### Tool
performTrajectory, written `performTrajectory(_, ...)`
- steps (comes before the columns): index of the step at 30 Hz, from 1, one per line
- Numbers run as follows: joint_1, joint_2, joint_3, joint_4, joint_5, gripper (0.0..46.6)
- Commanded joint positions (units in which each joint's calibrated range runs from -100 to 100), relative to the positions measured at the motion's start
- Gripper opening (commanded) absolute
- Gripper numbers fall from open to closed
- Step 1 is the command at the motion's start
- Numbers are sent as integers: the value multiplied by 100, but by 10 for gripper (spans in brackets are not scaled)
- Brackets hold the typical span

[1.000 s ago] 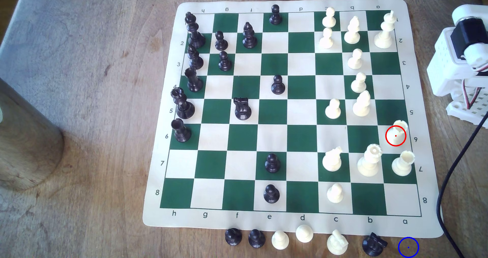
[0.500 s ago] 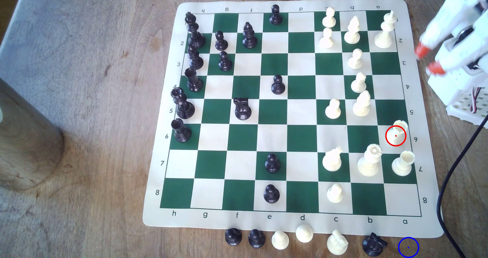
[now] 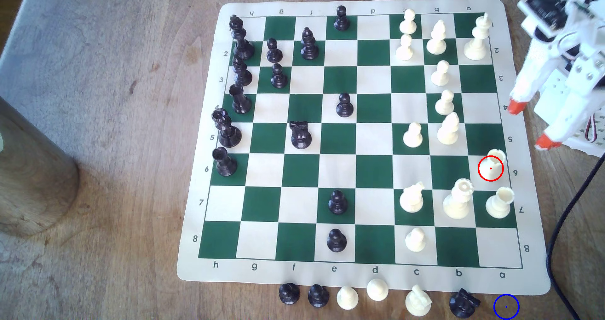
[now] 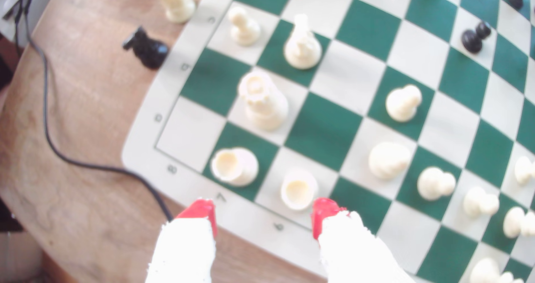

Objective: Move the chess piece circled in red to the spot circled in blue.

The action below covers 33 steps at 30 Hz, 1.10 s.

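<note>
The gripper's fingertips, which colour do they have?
Red-orange on white fingers. The gripper shows its fingertips best in the wrist view.

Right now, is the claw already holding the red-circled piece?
No: the open gripper hangs apart from the circled rook, nothing between its fingertips.

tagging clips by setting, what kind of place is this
Probably a home or hobby desk set up for robot chess: a wooden table, a roll-up chess mat with pieces, and a small white arm's open gripper.
</note>
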Motion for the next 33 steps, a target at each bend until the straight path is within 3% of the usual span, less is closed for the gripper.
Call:
performTrajectory(1,132,757,468,-677,186,147)
performTrajectory(6,210,629,1256,-989,283,187)
performTrajectory(20,265,943,1973,-1267,386,181)
performTrajectory(33,77,969,2154,-2021,122,154)
